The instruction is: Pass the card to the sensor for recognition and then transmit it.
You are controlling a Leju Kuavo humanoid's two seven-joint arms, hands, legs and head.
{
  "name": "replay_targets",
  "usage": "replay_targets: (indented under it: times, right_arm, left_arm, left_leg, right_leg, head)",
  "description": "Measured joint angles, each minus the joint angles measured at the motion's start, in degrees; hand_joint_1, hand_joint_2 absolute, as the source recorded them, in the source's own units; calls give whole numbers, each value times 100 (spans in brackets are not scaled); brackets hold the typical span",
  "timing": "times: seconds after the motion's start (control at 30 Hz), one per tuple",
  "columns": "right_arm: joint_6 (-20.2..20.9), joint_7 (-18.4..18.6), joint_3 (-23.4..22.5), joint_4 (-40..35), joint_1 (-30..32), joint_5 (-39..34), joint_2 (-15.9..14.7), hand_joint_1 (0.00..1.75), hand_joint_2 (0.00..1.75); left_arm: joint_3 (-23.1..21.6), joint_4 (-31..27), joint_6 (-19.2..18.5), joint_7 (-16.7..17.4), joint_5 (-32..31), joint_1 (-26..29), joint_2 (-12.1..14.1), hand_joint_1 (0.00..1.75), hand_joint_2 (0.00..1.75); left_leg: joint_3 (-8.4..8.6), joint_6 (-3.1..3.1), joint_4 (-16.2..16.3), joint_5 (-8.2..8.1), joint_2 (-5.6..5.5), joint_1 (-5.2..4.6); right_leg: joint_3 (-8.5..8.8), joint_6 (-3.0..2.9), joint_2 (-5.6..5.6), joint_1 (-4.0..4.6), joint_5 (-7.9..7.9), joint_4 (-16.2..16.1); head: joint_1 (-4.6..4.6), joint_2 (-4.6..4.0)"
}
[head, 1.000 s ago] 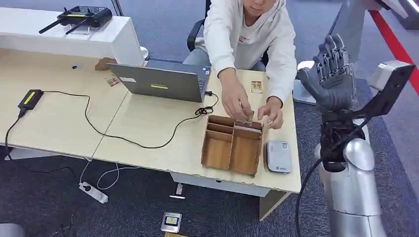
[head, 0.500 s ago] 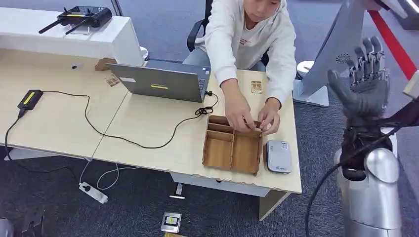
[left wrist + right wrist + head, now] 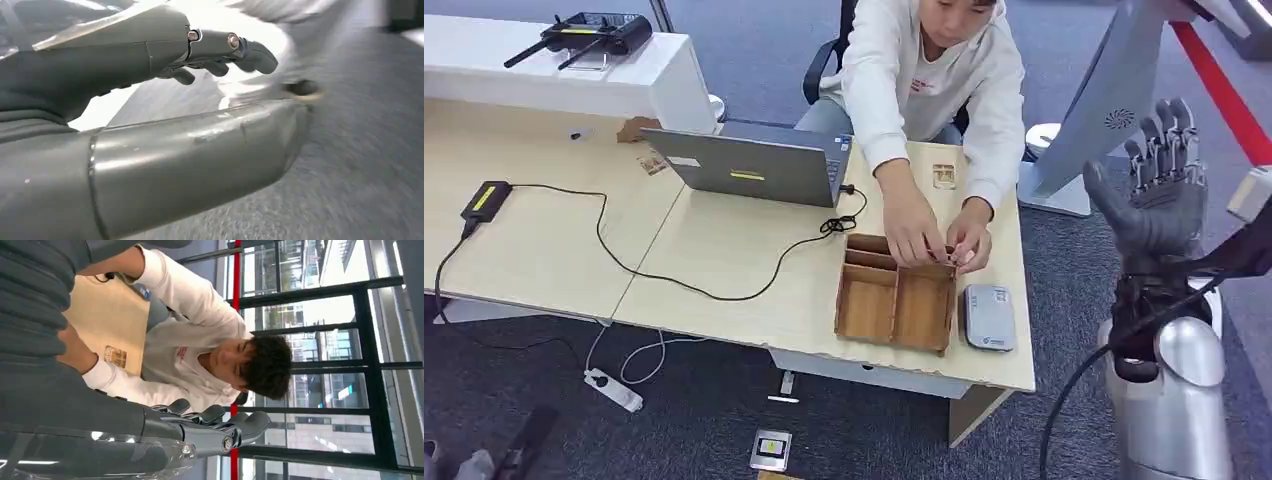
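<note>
A person in a white top reaches both hands (image 3: 939, 243) into the back right compartment of the wooden box (image 3: 894, 305); whether they hold a card I cannot tell. One card (image 3: 943, 177) lies on the table behind the box, also seen as the card (image 3: 115, 356). The grey card sensor (image 3: 989, 317) lies flat just right of the box. My right hand (image 3: 1159, 190) is raised beyond the table's right end, fingers straight up and apart, holding nothing; the same hand (image 3: 200, 427) is empty. My left hand (image 3: 200, 55) hangs over the carpet, fingers stretched out and empty.
An open laptop (image 3: 749, 165) stands behind the box, its cable (image 3: 714, 290) running across the table (image 3: 544, 250) to a black adapter (image 3: 485, 199). A second card (image 3: 652, 162) lies left of the laptop. A white counter (image 3: 554, 75) carries a black router (image 3: 589, 30). A power strip (image 3: 614, 390) lies on the floor.
My right hand has swung to the right, away from the table, and sits a little lower. The person's hands have dropped further into the box's back right compartment.
</note>
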Motion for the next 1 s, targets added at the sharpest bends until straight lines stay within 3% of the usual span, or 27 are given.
replay_targets:
  times: [0.13, 0.3, 0.5, 0.7, 0.83, 1.0]
  right_arm:
    - [-234, -205, 26, 39, -13, 214, 74, 0, 175]
    - [-214, -118, 68, 57, -49, 140, 151, 0, 175]
    - [-155, -177, 129, 96, -114, 65, 210, 0, 175]
    - [-44, -242, 214, 201, -370, -74, 280, 0, 175]
    - [-41, -183, 271, 212, -580, -87, 286, 0, 175]
    - [-206, 31, 352, 32, -740, -162, 288, 0, 175]
  left_arm:
    - [-480, 157, -343, -314, 76, -7, 46, 0, 0]
    - [-760, 312, -669, -214, 282, 10, 52, 0, 0]
    - [-968, 452, -667, -91, 385, 35, -87, 0, 0]
    - [-992, 542, -527, -13, 911, 32, -238, 0, 0]
    - [-852, 599, -360, -37, 1434, 39, -380, 0, 0]
    - [-740, 651, -319, -140, 1471, 42, -557, 0, 0]
  left_leg:
    - [-1, 0, 0, 0, 1, 1]
    - [-2, 0, -1, 0, -5, 2]
    - [-5, 0, -1, 0, -4, 3]
    - [-3, 0, 0, 0, -4, 2]
    - [-3, 0, 0, 0, -4, 2]
    - [-3, 0, 0, 0, -4, 2]
  right_leg:
    - [0, 0, 1, 1, 0, 0]
    - [-1, 0, -1, 1, -1, 0]
    - [0, 0, -1, 2, -1, 0]
    - [-1, 0, -1, 1, -1, 0]
    - [-2, 0, -1, 1, -1, 0]
    - [-2, 0, -1, 1, -1, 0]
  head:
    - [0, 0]
    - [0, 0]
    - [0, 0]
    - [0, 0]
    - [2, 0]
    - [0, 0]
